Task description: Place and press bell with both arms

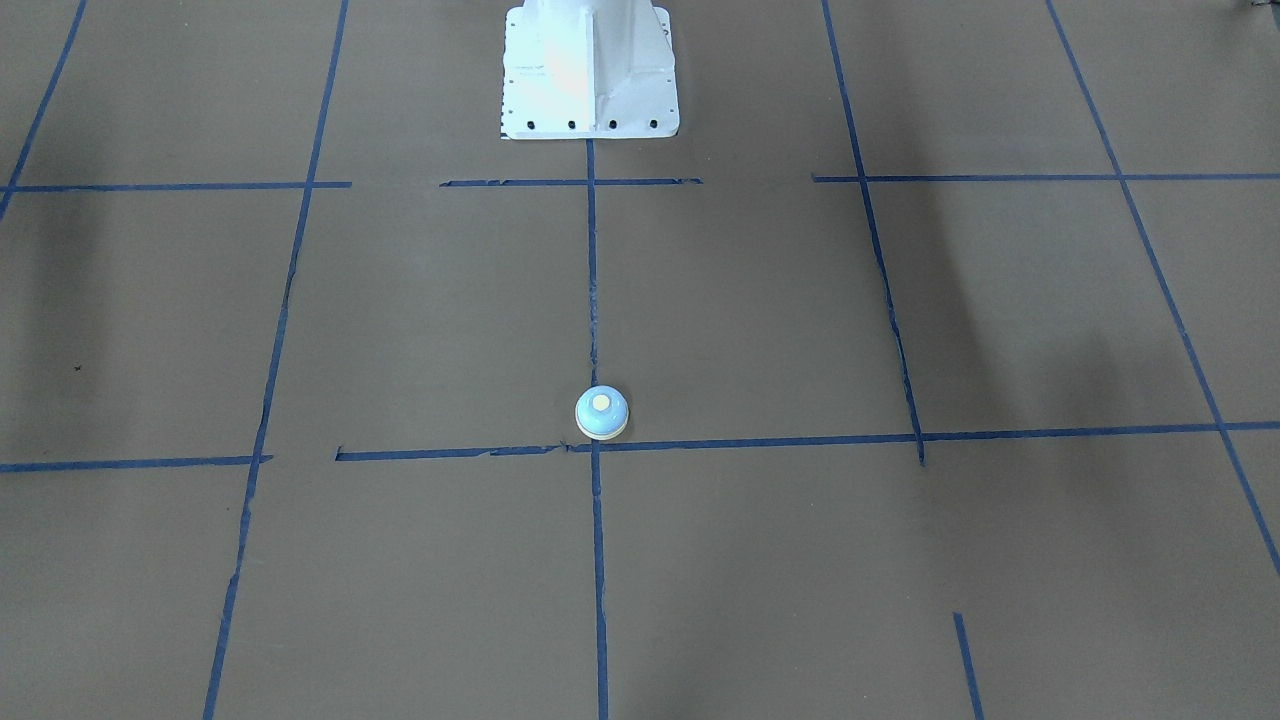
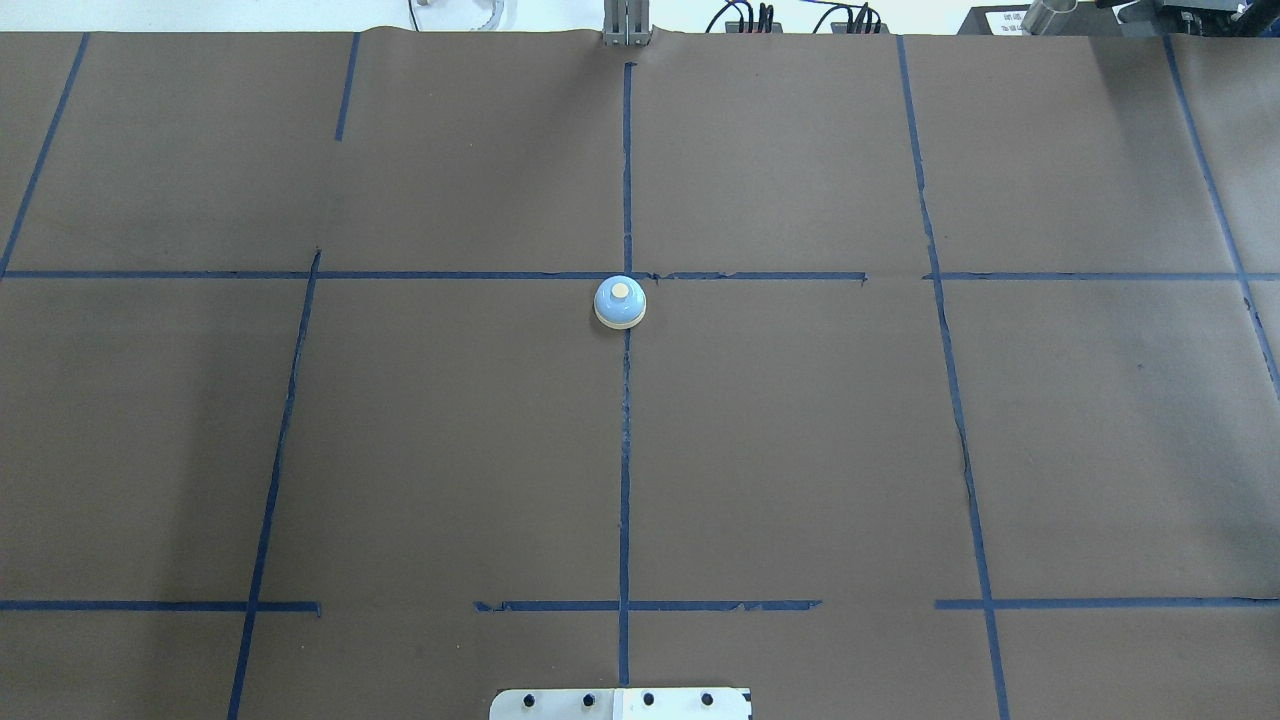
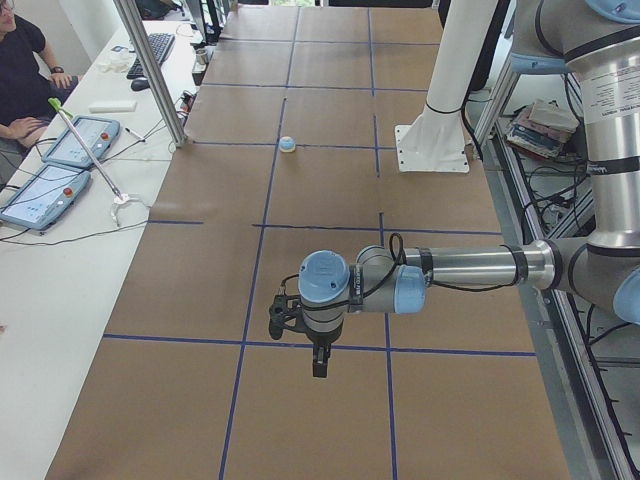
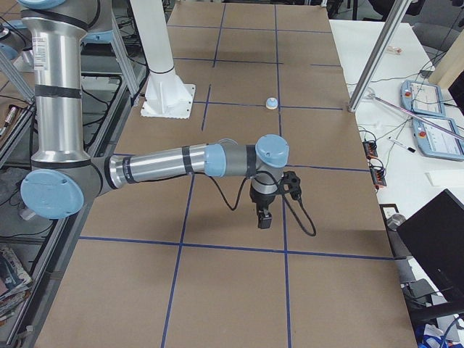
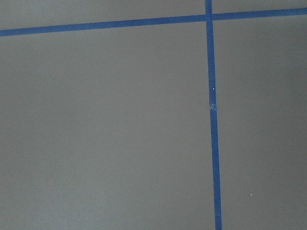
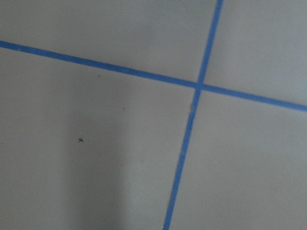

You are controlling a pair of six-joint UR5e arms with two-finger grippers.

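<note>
The light-blue bell with a cream button stands upright on the brown table at a tape crossing on the centre line. It also shows in the overhead view and small in both side views. My left gripper hangs above the table far from the bell, seen only in the exterior left view. My right gripper hangs likewise at the other end, seen only in the exterior right view. I cannot tell whether either is open or shut. Both wrist views show only bare paper and tape.
The white pedestal base stands on the robot's side of the table. Blue tape lines grid the brown paper. A person sits by tablets on the side bench. A metal post stands at the far table edge.
</note>
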